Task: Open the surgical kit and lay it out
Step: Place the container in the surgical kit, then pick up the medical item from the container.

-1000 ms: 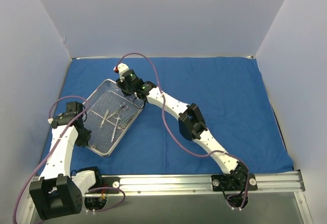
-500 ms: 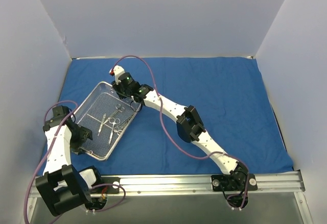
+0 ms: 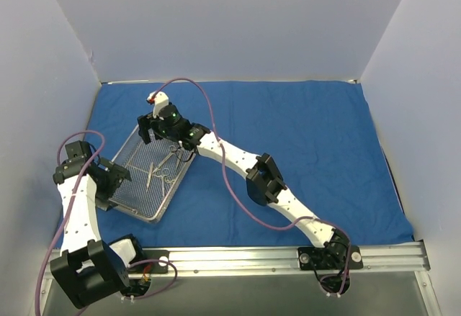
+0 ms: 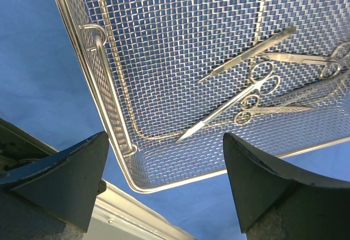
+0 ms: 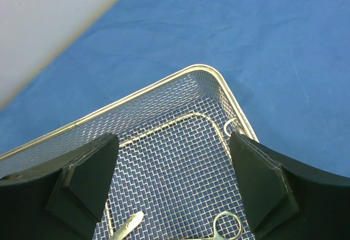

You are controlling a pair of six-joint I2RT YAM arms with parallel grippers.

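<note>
Your tray (image 3: 137,190) sits on the left part of the cloth (image 3: 302,143), its long axis running from near-left to far-right. Both hands stand wide and empty: the left hand (image 4: 165,141) over the near end, the right hand (image 5: 174,141) over the far corner. The instruments (image 4: 251,87) lie in the tray between them, seemingly nearer the right hand, so reach with that one.

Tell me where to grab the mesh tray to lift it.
Grip the tray by the wire handle on its near short end wall, coming down from above. The handle seems to lie close along that wall, so one finger inside and one outside would pinch both. The open left gripper hangs nearest that end.
</note>
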